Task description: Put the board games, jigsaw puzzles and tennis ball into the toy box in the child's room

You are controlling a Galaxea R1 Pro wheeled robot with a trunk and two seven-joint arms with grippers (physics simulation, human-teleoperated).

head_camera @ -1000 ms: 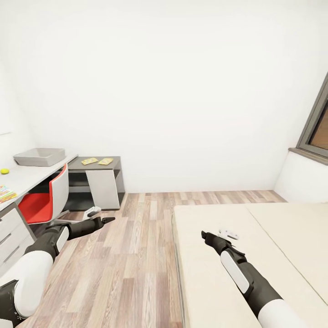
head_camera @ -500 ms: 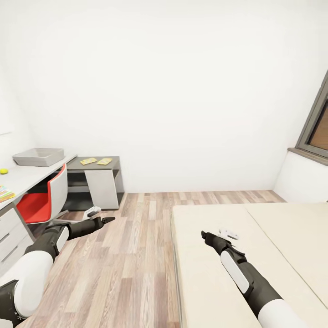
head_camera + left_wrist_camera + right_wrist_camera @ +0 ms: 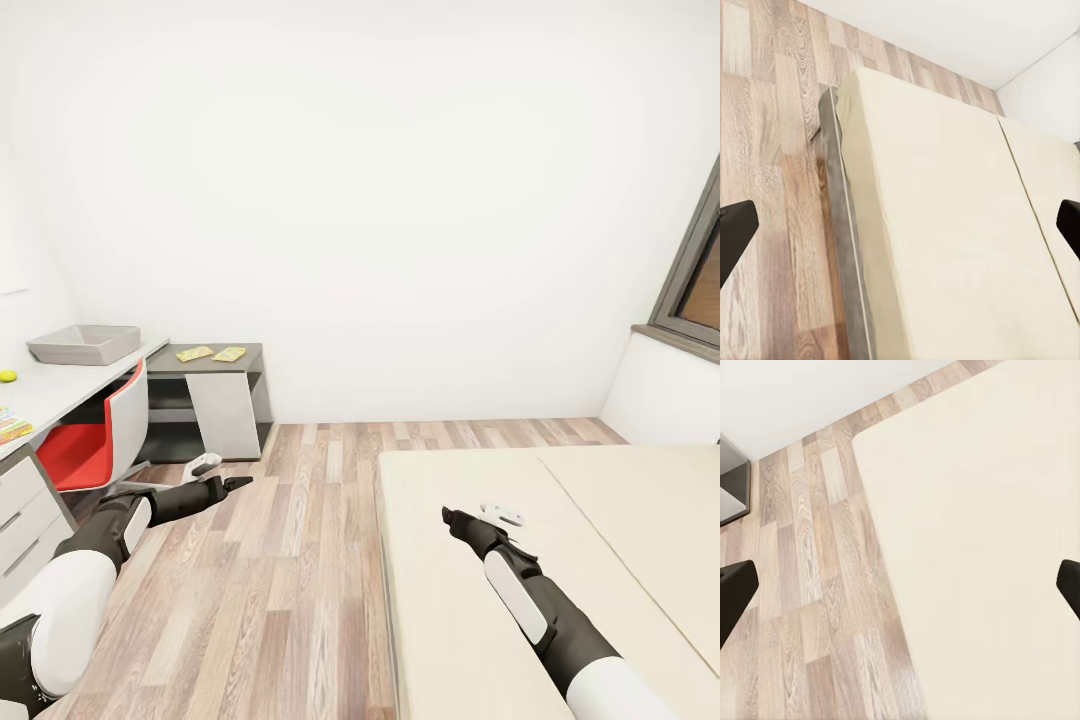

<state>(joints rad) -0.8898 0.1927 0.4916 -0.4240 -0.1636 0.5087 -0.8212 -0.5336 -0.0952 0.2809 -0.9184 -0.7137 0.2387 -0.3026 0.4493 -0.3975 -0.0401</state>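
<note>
In the head view the left gripper is held low over the wood floor, and the right gripper is extended over the near corner of the bed; neither carries anything. Far ahead and to the left of the left gripper, the toy box rests on the table, with the tennis ball and one board game nearer along the same top; the two jigsaw puzzles lie on the lower cabinet top beyond a red chair. No board game is visible on the exposed mattress, so the base should turn further along the bed before any reach. The left wrist view adds the bed's dark frame edge and the spread fingertips. The right wrist view likewise shows widely parted fingertips over bare mattress.
</note>
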